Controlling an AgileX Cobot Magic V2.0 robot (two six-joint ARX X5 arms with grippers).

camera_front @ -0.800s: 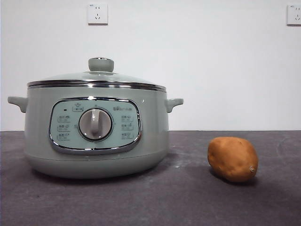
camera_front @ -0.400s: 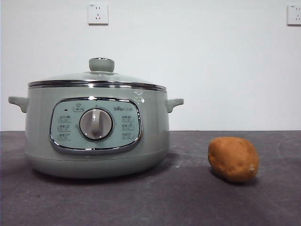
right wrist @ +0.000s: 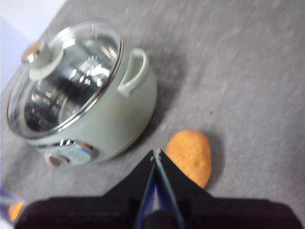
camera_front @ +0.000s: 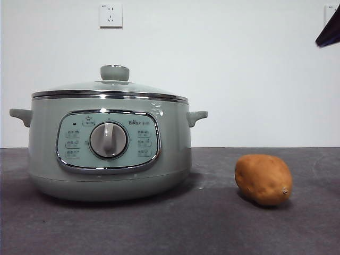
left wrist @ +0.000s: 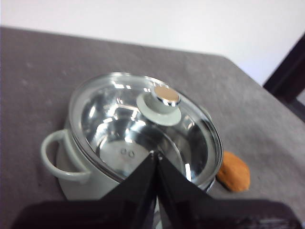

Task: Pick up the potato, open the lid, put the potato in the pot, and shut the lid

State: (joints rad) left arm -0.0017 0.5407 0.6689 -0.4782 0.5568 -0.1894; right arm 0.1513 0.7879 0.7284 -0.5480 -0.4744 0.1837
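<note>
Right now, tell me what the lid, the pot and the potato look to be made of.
The lid: clear glass, since the shiny bowl inside shows through; bright metal rim, probably steel; matte pale green knob with a metallic cap.
The pot: glossy pale green shell, painted metal or plastic, hard to tell; chrome-look panel frame; mirror-bright inner bowl.
The potato: real-looking, smooth matte orange-brown skin.

A small brand mark reading "Bear" is printed at the upper right of the button panel (camera_front: 108,141) on the pale green pot (camera_front: 109,143). Tiny icons and captions sit beside the buttons on either side of the grey dial (camera_front: 108,140), but they are too small to read.
</note>
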